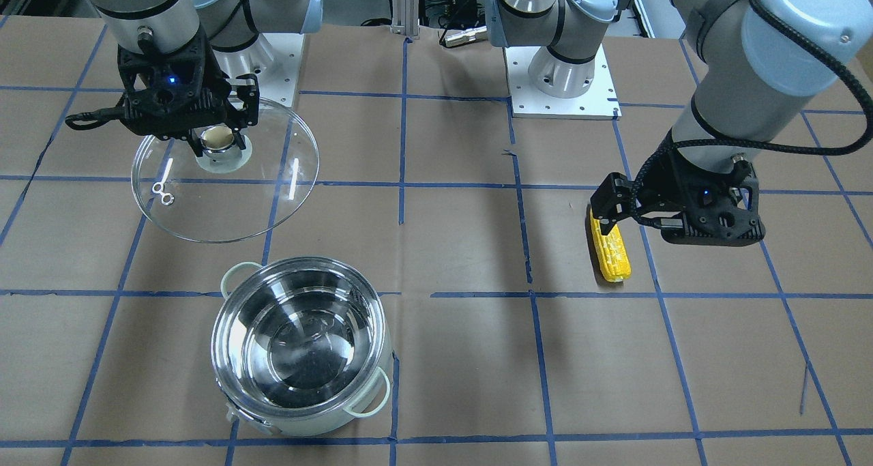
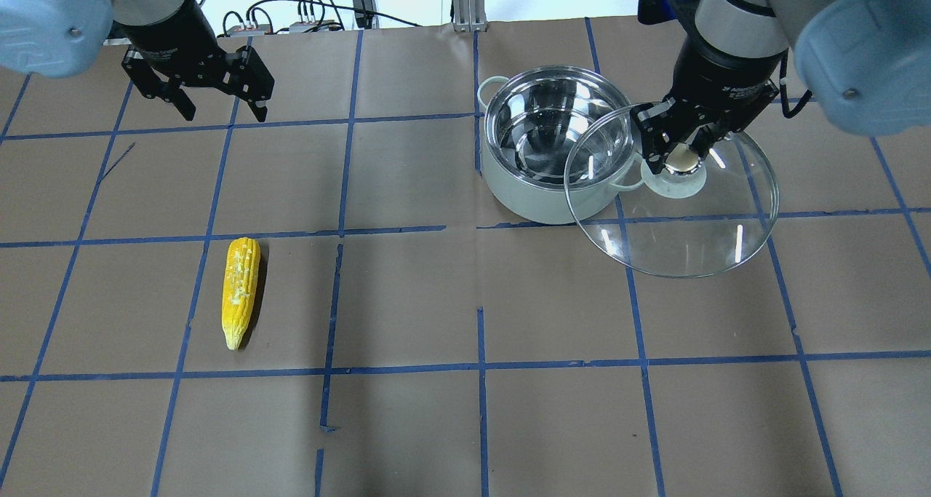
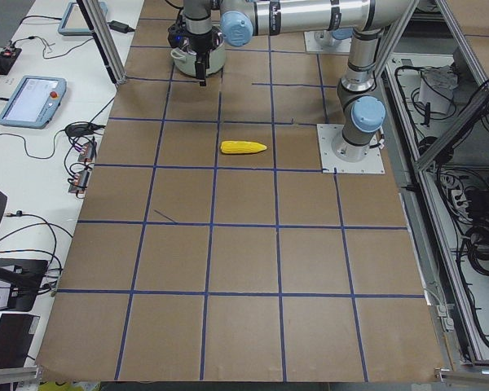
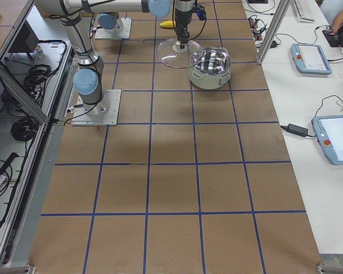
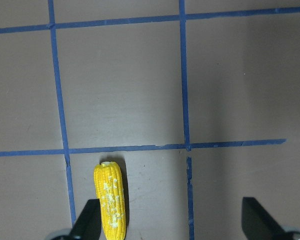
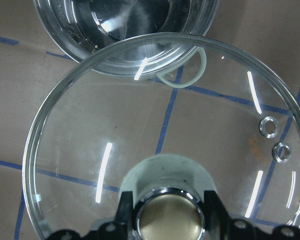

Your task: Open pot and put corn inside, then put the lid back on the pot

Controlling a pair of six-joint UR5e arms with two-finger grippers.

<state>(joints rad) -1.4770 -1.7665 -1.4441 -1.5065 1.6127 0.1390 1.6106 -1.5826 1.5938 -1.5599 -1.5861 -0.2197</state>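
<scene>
The pot [image 2: 556, 148] stands open on the table, its steel inside empty; it also shows in the front view [image 1: 303, 343]. My right gripper [image 2: 682, 155] is shut on the knob of the clear glass lid [image 2: 673, 206] and holds it in the air beside the pot. The right wrist view shows the knob [image 6: 166, 215] between the fingers and the pot [image 6: 125, 30] beyond the lid's rim. The corn [image 2: 240, 291] lies flat on the table, far from the pot. My left gripper [image 5: 171, 225] is open and empty, high above the corn [image 5: 110, 200], which sits under its left finger.
Brown paper with a blue tape grid covers the table. The arms' white base plates [image 1: 563, 101] sit at the robot's edge. Tablets [image 4: 311, 57] and cables lie on side benches off the table.
</scene>
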